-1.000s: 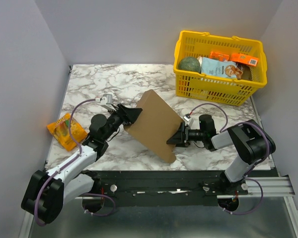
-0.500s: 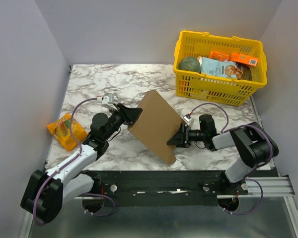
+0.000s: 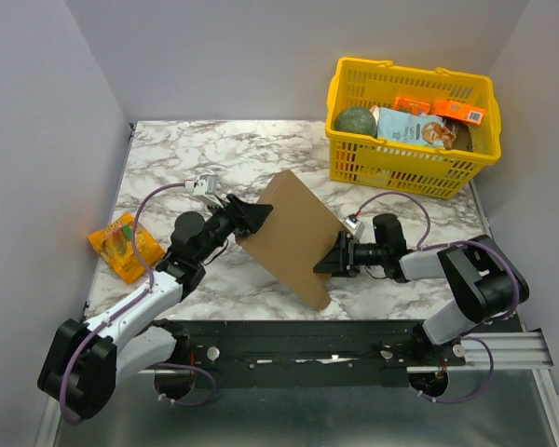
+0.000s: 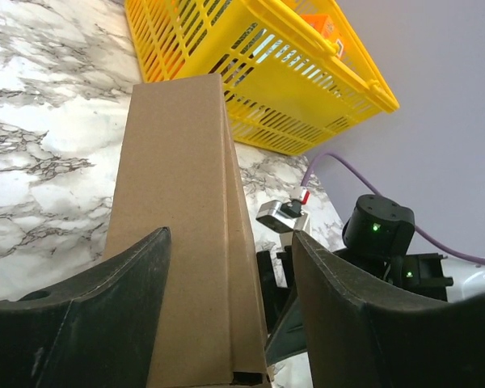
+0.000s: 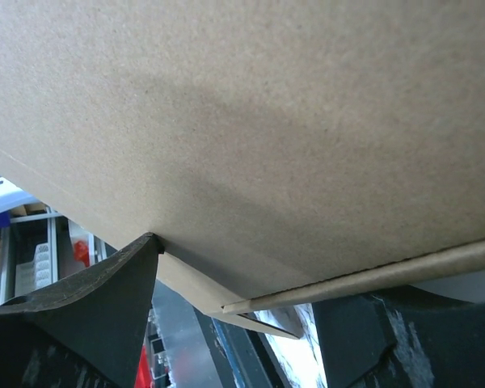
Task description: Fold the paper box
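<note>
Yellow basket (image 3: pixel 401 169) | green round thing (image 3: pixel 355 121), orange packets (image 3: pixel 442 109) inside; paper box (image 3: pixel 293 237) tilted

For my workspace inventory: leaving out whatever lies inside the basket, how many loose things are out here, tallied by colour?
Brown: 1 (paper box)
Yellow: 1 (basket)
Orange: 1 (snack packet)
Total: 3
</note>
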`<state>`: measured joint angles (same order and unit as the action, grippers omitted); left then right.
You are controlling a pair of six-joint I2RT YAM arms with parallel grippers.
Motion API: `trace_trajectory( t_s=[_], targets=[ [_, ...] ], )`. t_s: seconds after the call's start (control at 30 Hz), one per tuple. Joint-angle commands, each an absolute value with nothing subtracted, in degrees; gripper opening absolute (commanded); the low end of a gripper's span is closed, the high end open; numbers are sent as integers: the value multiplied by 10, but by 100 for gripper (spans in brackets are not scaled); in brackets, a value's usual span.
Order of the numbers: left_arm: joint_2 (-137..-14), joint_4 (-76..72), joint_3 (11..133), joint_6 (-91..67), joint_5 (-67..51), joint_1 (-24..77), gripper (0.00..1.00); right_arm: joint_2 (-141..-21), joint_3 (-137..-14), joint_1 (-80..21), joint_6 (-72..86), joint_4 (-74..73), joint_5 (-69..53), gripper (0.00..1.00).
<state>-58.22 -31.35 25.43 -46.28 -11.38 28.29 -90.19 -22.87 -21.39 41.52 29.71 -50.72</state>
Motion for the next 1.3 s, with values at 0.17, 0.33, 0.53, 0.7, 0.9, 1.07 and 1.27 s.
trace_trajectory(
  t_s=[0.17, 0.33, 0.53, 0.7, 0.9, 1.07, 1.27],
  targets=[
    [-627, -125, 219, -470, -315, 333, 53, -897, -246, -220, 359, 249, -367, 77],
    [-622, -102, 218, -437, -323, 334, 44, -883, -257, -220, 349, 215, -353, 77],
    [-614, -70, 215, -395, -299, 339, 39, -879, -288, -220, 332, 158, -333, 77],
    [-620, -124, 162, -422, -194, 349, 36, -873, -324, -220, 313, 83, -284, 76],
    [-689, -192, 109, -421, -93, 356, 34, -853, -341, -220, 296, 19, -242, 77],
    [-761, -223, 118, -410, -92, 363, 36, -861, -338, -220, 295, 12, -232, 81],
    [-787, -231, 119, -419, -85, 365, 38, -854, -324, -220, 294, 9, -221, 86]
  ],
)
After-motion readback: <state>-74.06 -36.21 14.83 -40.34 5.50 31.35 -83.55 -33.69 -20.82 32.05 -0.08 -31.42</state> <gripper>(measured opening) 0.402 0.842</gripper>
